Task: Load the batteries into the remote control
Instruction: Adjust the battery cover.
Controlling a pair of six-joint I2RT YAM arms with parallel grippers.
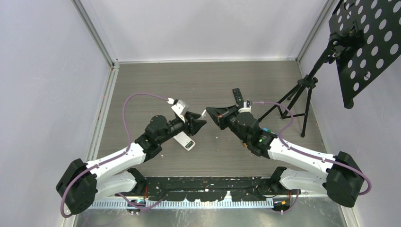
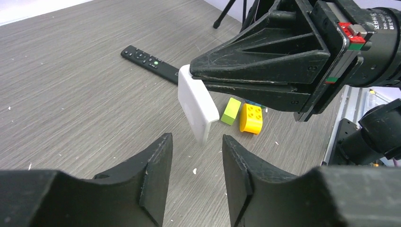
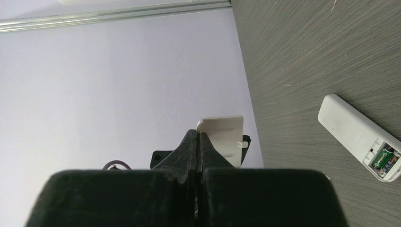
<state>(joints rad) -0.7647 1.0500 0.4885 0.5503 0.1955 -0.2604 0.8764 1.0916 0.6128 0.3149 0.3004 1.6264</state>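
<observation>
A white remote (image 3: 361,137) lies back-up on the table, its battery bay open with dark green batteries (image 3: 385,160) seated inside; in the top view it (image 1: 185,141) lies under my left arm. My right gripper (image 3: 199,134) is shut on the white battery cover (image 3: 223,134) and holds it in the air. In the left wrist view the cover (image 2: 197,106) hangs from the right gripper (image 2: 191,71), just beyond my open, empty left gripper (image 2: 197,138). In the top view the two grippers, left (image 1: 201,124) and right (image 1: 208,112), meet tip to tip.
A black remote (image 2: 151,62) lies farther back; it also shows in the top view (image 1: 238,98). A green block (image 2: 231,111) and a yellow block (image 2: 251,118) lie under my right arm. A black tripod stand (image 1: 302,94) stands at the right.
</observation>
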